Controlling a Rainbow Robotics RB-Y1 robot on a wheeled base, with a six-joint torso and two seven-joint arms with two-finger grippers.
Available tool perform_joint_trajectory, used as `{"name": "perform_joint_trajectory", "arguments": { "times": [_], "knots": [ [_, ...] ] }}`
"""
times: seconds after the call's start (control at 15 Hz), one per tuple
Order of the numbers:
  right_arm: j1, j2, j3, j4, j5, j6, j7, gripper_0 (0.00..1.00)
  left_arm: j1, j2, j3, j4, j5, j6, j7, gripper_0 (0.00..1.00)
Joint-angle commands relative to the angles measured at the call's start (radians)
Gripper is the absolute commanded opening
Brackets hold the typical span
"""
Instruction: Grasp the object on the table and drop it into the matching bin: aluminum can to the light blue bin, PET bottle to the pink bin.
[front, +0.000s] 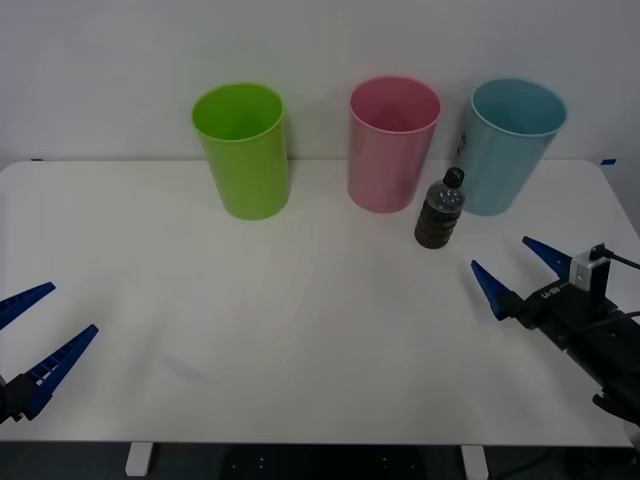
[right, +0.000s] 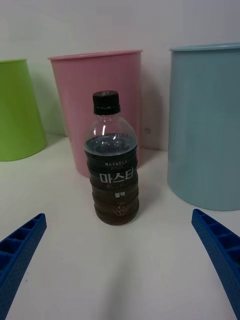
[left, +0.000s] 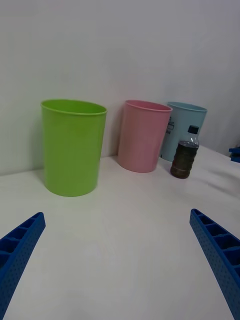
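- Bins, three, along the table's (front: 300, 330) far edge: lime green bin (front: 242, 150), pink bin (front: 392, 143), light blue bin (front: 512, 145).
- PET bottle (front: 440, 209), one: upright, long axis vertical, black cap up, standing just before the gap between pink and light blue bins.
- My right gripper (front: 512, 268): spread wide, empty, near the right edge, facing the bottle.
- My left gripper (front: 40, 330): spread, empty, near-left corner.
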Motion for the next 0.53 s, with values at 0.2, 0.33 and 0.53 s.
{"name": "perform_joint_trajectory", "arguments": {
  "times": [0.2,0.33,0.53],
  "knots": [
    [-0.092,0.008,0.056,0.096,0.000,0.064,0.036,1.00,0.000,0.000,0.000,0.000,0.000,0.000,0.000,1.00],
    [-0.137,0.014,0.062,0.147,0.009,0.070,0.051,1.00,0.000,0.000,0.000,0.000,0.000,0.000,0.000,1.00],
    [-0.209,0.045,0.062,0.225,0.029,0.084,0.079,1.00,0.000,0.000,0.000,0.000,0.000,0.000,0.000,1.00]
  ]
}}
